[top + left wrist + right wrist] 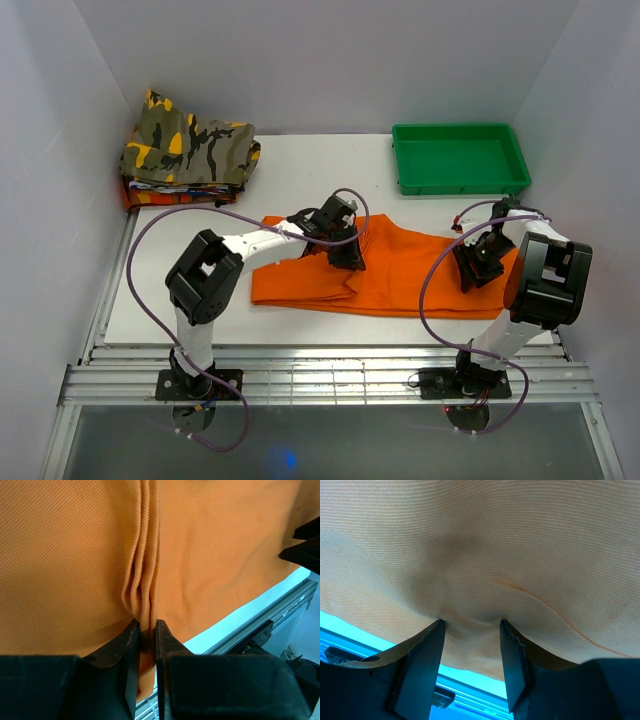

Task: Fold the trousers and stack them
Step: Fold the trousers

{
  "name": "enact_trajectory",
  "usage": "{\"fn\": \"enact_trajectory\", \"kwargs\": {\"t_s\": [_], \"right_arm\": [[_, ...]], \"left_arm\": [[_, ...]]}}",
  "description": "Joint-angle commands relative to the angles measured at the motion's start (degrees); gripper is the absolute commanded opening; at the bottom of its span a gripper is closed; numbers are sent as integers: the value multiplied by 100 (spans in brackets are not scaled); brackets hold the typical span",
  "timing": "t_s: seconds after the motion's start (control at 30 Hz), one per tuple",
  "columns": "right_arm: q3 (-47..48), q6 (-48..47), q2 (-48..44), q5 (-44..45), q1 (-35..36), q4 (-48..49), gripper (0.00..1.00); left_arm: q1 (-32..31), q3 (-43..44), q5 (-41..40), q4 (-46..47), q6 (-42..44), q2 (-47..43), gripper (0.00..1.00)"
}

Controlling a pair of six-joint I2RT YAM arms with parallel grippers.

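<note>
Left pincer: the jaws are drawn nearly together on a narrow ridge of bunched cloth layers, which is pinched between the fingertips. Right pincer: the jaws are held about half apart. A thick bulge of cloth lies between the fingertips, but it is not gripped yet.

Surface: a white board is enclosed by pale walls on three sides. A slatted metal rail runs along its near edge, where the two arm bases are bolted.

Trousers: the orange garment is laid lengthwise across the near half of the surface, between the two arms. Its left end is doubled over into a flat fold. Its far edge is taken by the left pincer left of the middle, and its right end is not yet gripped by the right pincer. In the left wrist view the cloth is raised at the fingertips, with the pale surface visible beneath it.

Tray: a green rectangular tray is set at the far right corner, beyond the trousers and not touching them.

Camouflage garment: it is folded and placed on a small pile of other folded cloth at the far left corner, well apart from the trousers.
</note>
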Motion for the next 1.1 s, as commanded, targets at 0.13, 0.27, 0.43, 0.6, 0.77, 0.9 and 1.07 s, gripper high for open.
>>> {"fn": "enact_trajectory", "kwargs": {"t_s": [0.13, 0.27, 0.43, 0.6, 0.77, 0.9, 1.07], "right_arm": [[-104, 92, 13, -520, 110, -10, 54], [19, 127, -66, -634, 154, -124, 54], [387, 241, -355, -1003, 259, -326, 53], [827, 845, -804, -2012, 592, -345, 49], [802, 2006, -1112, -2585, 1269, 619, 50], [547, 2991, -946, -2761, 2199, 1568, 52], [450, 3922, -225, -2796, 2702, 2318, 51]], "left_arm": [[-81, 540, 235, 214, 3, 263, 41], [-72, 759, 374, 267, 300, 176, 59], [15, 620, 604, 311, 767, -421, 70], [937, -118, 1191, 250, 1223, -1413, 78], [2484, -602, 2525, -241, 2357, -2030, 87], [3433, -953, 3002, -971, 3289, -2303, 87], [4506, -1235, 3328, -1297, 3817, -2541, 87]]}}
